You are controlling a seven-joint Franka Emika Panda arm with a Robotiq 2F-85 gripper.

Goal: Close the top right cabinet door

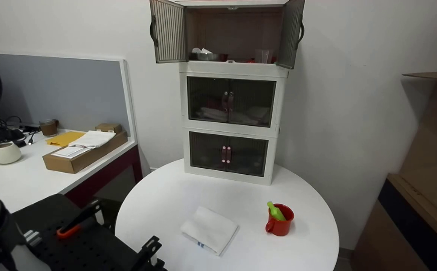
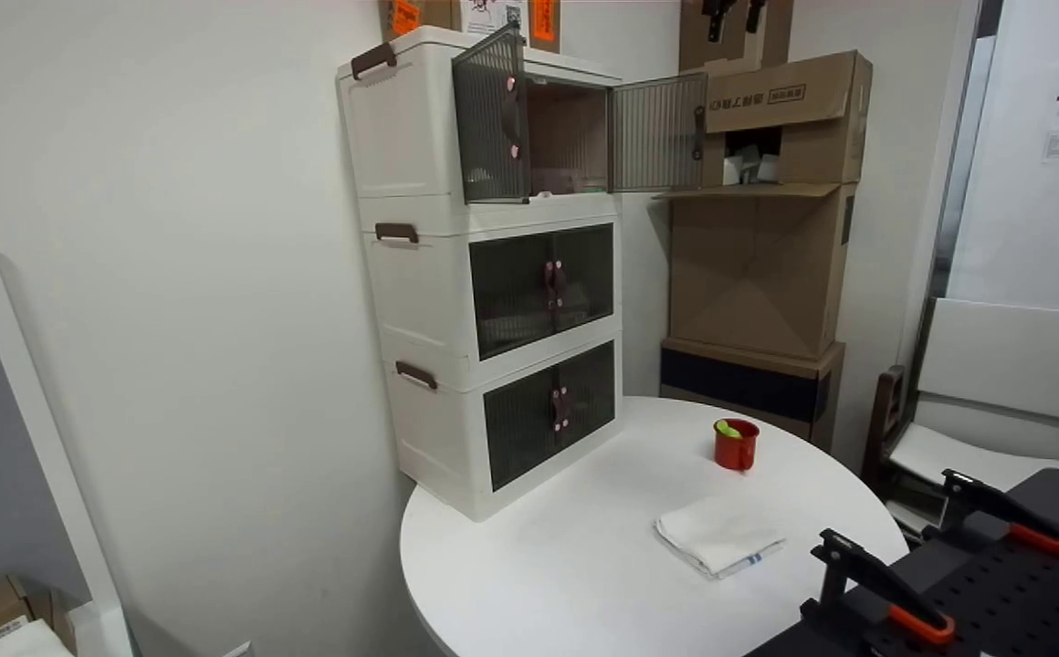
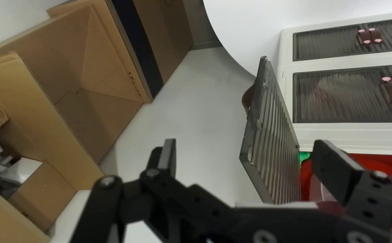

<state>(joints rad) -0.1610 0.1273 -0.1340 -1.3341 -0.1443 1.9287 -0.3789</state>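
- Found the top right cabinet door swung open, high up at the back edge of the surface in an exterior view.
- In the wrist view, saw the hand spread wide, and that same door through its gap.
- Saw the left door open too.
- Saw a red cup near the right edge, green thing inside.
- Saw a white cloth between cup and left edge.

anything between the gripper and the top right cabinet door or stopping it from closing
Nothing visible stands between the gripper and the top right cabinet door. Its swing shut looks free too; the clear cup near that side appears to sit inside the cabinet.
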